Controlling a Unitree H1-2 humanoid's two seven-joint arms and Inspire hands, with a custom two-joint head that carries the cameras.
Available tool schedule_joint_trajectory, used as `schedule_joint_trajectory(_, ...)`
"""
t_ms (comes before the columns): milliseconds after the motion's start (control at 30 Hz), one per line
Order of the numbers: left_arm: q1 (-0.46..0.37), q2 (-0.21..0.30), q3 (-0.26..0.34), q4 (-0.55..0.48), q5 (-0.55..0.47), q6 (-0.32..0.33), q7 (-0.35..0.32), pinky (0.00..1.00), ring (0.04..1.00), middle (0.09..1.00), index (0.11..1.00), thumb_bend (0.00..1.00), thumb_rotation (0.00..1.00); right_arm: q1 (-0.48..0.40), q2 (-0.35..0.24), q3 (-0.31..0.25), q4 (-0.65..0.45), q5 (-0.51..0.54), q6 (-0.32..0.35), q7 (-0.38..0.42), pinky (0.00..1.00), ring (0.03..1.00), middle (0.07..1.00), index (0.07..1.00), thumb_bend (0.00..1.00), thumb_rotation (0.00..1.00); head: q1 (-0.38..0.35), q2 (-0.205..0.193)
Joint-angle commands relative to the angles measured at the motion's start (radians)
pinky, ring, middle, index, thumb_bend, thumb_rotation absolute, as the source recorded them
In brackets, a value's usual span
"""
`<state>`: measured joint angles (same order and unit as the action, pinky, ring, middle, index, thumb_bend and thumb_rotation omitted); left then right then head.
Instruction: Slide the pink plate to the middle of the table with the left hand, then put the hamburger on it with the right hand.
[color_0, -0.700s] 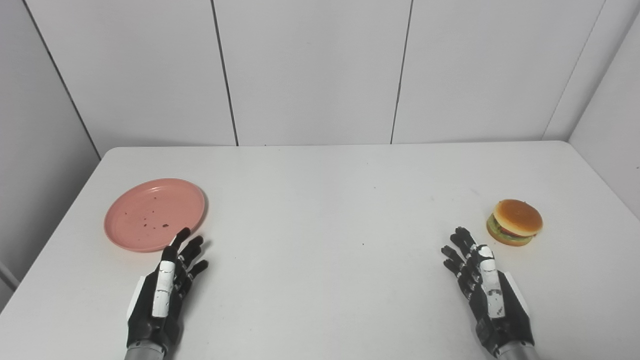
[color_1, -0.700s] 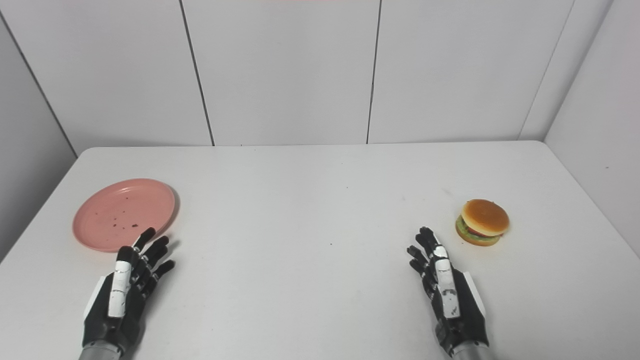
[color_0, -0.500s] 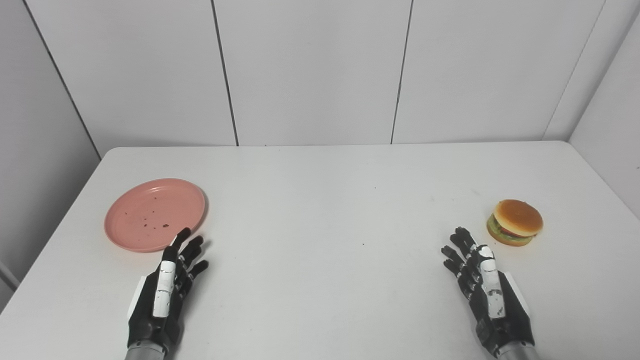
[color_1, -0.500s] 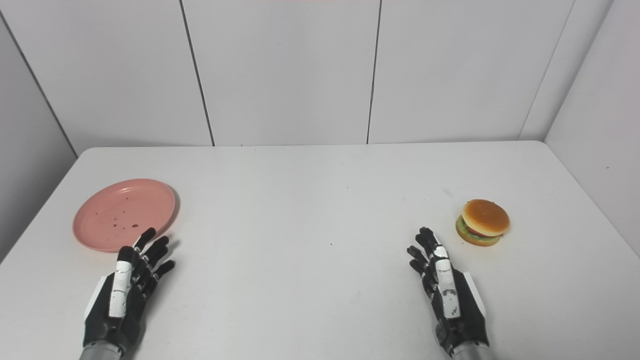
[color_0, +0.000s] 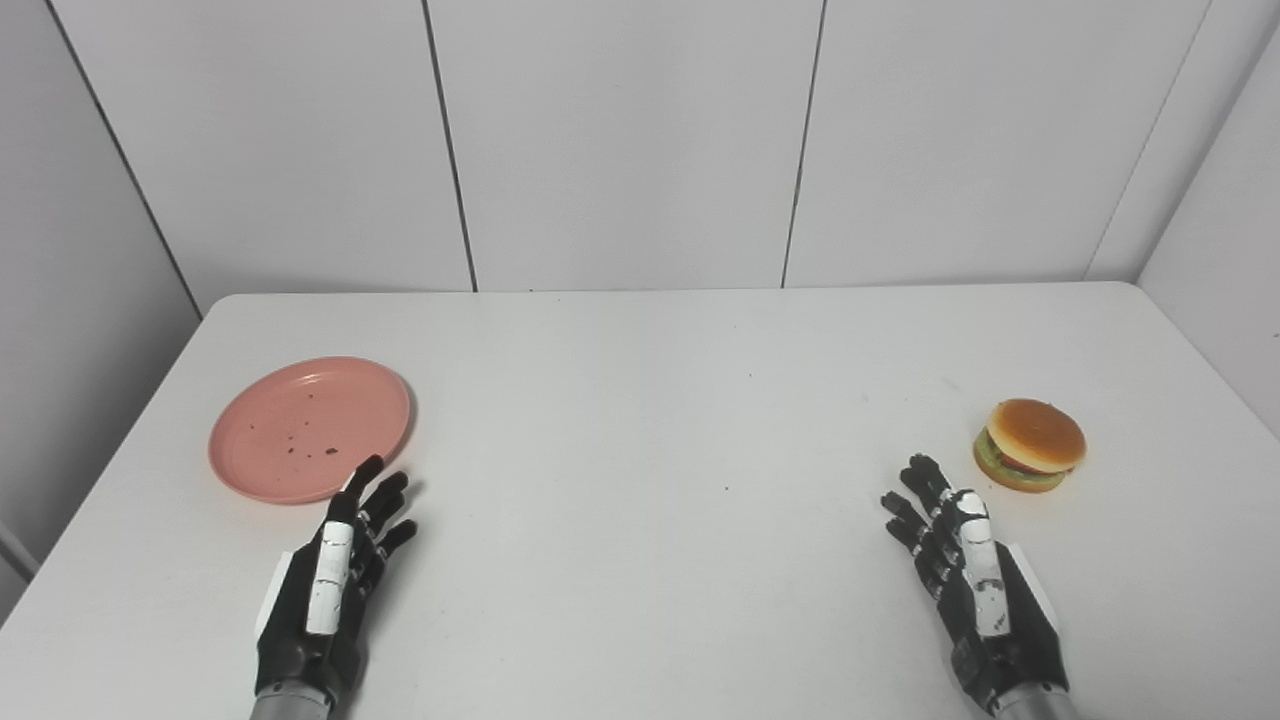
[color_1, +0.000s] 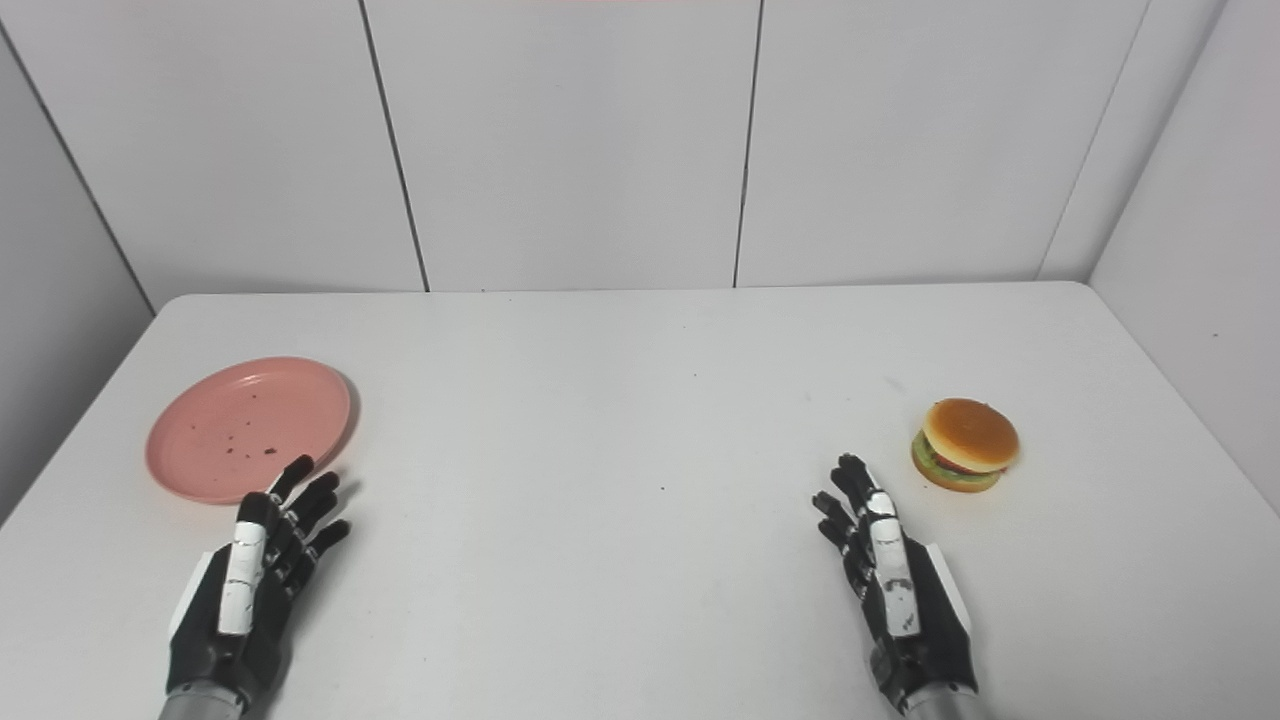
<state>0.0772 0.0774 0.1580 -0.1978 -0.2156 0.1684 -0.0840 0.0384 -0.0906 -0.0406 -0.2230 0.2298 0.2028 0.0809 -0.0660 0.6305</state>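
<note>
A pink plate (color_0: 290, 410) with a few dark crumbs lies flat on the left side of the white table (color_0: 640, 400). My left hand (color_0: 330, 580) rests open just in front of its near rim, fingertips close to the edge and holding nothing. A hamburger (color_0: 1030, 445) with a tan bun and green lettuce sits far to the right. My right hand (color_0: 965, 580) is open in front and a little left of it, apart from it, with fingers spread.
White wall panels (color_0: 630, 140) close off the back and right sides of the table. The table's left edge (color_0: 120, 440) drops away beside the plate.
</note>
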Motion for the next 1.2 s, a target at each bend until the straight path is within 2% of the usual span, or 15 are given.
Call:
schedule_joint_trajectory(0,0.007,0.005,-0.003,-0.017,0.003,-0.009,0.005,1.00,0.947,0.892,0.901,0.90,0.89,-0.014,-0.001,0.002,-0.021,0.008,0.011,0.012,0.95,0.916,0.958,0.947,0.83,1.00,0.001,-0.002)
schedule_joint_trajectory(300,0.008,0.005,-0.007,-0.014,0.006,-0.009,0.004,1.00,0.949,0.900,0.901,0.90,0.90,-0.013,-0.003,0.002,-0.012,0.009,-0.001,0.015,0.95,0.917,0.960,0.950,0.83,1.00,0.013,-0.015)
schedule_joint_trajectory(467,0.001,-0.004,-0.027,0.029,0.026,-0.045,0.004,1.00,0.947,0.903,0.902,0.89,0.91,-0.015,-0.014,-0.007,0.035,0.015,-0.044,0.034,0.95,0.921,0.964,0.949,0.82,1.00,0.064,-0.061)
schedule_joint_trajectory(567,-0.005,-0.016,-0.042,0.055,0.048,-0.070,0.013,1.00,0.945,0.902,0.898,0.86,0.92,-0.020,-0.023,-0.017,0.071,0.022,-0.069,0.047,0.95,0.917,0.960,0.946,0.82,1.00,0.091,-0.084)
schedule_joint_trajectory(600,-0.007,-0.021,-0.048,0.064,0.057,-0.080,0.016,1.00,0.943,0.901,0.896,0.85,0.93,-0.023,-0.027,-0.023,0.087,0.028,-0.077,0.054,0.94,0.916,0.959,0.947,0.82,1.00,0.113,-0.102)
schedule_joint_trajectory(633,-0.009,-0.025,-0.052,0.071,0.064,-0.086,0.019,1.00,0.941,0.900,0.895,0.84,0.93,-0.025,-0.030,-0.027,0.099,0.033,-0.084,0.059,0.94,0.917,0.959,0.948,0.82,1.00,0.113,-0.102)
schedule_joint_trajectory(667,-0.011,-0.031,-0.058,0.081,0.072,-0.094,0.023,1.00,0.940,0.899,0.895,0.83,0.93,-0.028,-0.035,-0.032,0.118,0.039,-0.094,0.068,0.94,0.918,0.960,0.949,0.82,1.00,0.136,-0.123)
schedule_joint_trajectory(833,-0.023,-0.053,-0.087,0.124,0.110,-0.131,0.050,1.00,0.940,0.903,0.904,0.80,0.94,-0.043,-0.055,-0.050,0.194,0.051,-0.145,0.100,0.95,0.917,0.960,0.952,0.82,1.00,0.182,-0.169)
schedule_joint_trajectory(1167,-0.036,-0.074,-0.114,0.177,0.133,-0.175,0.076,1.00,0.940,0.909,0.908,0.81,0.95,-0.060,-0.064,-0.066,0.279,0.060,-0.216,0.128,0.94,0.907,0.951,0.944,0.79,1.00,0.221,-0.222)
